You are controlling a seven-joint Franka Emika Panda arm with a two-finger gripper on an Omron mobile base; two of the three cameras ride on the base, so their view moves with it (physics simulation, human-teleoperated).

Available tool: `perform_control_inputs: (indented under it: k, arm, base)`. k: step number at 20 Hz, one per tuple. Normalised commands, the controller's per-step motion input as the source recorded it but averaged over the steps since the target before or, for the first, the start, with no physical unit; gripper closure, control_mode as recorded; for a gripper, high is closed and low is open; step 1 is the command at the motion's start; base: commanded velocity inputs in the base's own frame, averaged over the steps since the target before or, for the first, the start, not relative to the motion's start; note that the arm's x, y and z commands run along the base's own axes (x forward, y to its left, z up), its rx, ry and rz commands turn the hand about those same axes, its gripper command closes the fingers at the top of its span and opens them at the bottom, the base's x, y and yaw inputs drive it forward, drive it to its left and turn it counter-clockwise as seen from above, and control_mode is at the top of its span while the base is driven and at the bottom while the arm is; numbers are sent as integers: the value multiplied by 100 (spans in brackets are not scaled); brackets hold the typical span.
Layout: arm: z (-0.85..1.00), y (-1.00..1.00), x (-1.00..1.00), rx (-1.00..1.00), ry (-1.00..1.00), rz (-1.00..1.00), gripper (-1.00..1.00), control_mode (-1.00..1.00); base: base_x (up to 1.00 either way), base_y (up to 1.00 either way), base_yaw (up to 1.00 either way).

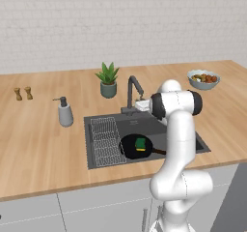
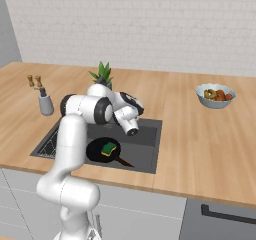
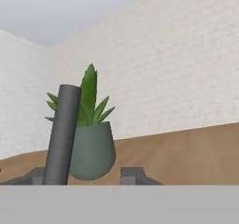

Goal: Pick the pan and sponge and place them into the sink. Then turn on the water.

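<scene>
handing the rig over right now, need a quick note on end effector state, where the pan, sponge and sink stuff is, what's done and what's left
End effector: raised at the faucet; in the hand view the faucet's lever sits between its finger tips. Whether it actually grips cannot be told.
Pan: lying in the sink, handle pointing toward the robot's right.
Sponge: resting inside the pan, green side up.
Done: pan and sponge are both in the sink.
Left: turn on the water; no stream is visible from the faucet.
Nearby: potted plant just behind the faucet, soap dispenser to the left of the sink.
</scene>
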Motion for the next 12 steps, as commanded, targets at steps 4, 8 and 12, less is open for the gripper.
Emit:
perform_control_inputs:
  k: [4,8,12]
  arm:
    - [-22,-100,10,0,9,-8,100,-100]
    - [-26,-100,8,0,10,-7,100,-100]
    - [-13,-97,4,1,9,-5,100,-100]
  base:
    - [0,0,0]
    - [0,0,0]
    - [0,0,0]
